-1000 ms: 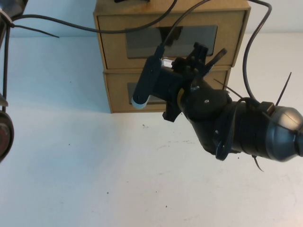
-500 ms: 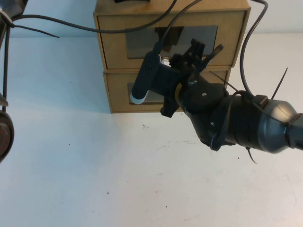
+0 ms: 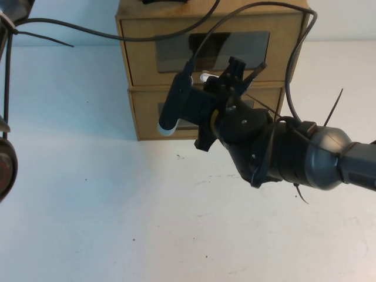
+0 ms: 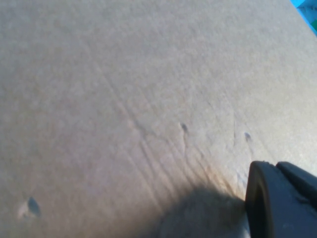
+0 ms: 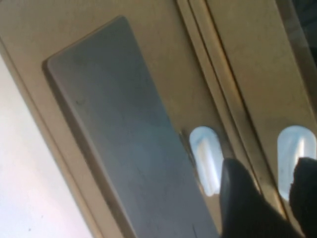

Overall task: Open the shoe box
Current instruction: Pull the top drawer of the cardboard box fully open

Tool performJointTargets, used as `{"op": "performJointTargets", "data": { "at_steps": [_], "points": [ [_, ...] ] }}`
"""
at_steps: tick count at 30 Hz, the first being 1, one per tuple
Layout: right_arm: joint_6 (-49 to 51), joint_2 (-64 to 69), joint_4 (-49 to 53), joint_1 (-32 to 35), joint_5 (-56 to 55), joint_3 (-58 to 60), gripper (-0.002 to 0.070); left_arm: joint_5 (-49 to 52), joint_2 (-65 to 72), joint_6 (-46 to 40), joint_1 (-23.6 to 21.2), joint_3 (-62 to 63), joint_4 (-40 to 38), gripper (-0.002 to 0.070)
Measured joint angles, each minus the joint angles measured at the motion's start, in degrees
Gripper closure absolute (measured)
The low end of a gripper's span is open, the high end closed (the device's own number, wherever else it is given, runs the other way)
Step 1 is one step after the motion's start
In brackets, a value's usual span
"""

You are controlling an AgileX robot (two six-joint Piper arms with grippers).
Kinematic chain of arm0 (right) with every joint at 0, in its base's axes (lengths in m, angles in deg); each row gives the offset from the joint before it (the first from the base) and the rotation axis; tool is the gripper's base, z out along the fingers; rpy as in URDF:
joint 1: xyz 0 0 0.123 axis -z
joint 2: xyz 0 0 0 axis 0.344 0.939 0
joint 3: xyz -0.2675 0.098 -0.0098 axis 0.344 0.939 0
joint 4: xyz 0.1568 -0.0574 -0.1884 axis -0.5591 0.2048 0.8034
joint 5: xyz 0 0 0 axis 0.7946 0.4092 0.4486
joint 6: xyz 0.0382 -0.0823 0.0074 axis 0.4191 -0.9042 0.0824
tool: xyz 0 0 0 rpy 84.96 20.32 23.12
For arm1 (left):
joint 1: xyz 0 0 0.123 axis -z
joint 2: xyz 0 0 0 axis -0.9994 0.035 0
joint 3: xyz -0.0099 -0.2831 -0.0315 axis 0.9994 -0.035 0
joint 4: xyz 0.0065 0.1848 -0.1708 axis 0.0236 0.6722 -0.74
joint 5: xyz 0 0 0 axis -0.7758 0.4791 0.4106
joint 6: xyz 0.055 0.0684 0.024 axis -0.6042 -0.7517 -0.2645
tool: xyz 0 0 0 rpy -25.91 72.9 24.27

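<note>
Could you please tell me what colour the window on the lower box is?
Grey; the window shows best in the right wrist view.

White tbl (image 3: 117, 223), scuffed, bright-lit

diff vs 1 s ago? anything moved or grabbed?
Right gripper moved left and in toward the boxes. It is now open, close to the fronts of the upper box and lower box, holding nothing. Unchanged: both boxes shut and in place, left arm at the high view's left edge. Left gripper shows only as a dark tip over a tan surface.
</note>
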Motion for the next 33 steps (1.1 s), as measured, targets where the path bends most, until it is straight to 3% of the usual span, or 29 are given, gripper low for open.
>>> {"op": "performJointTargets", "data": {
  "at_steps": [27,33],
  "points": [
    [-1.7,2.9,0.1,2.6,-1.6,-4.3,0.0471,0.0,0.0,-0.6,0.0,0.0,0.1,0.068],
    [-1.8,3.3,0.3,2.6,-1.1,-4.6,0.0519,0.0,0.0,-0.8,0.0,0.0,0.2,0.068]
  ]
}}
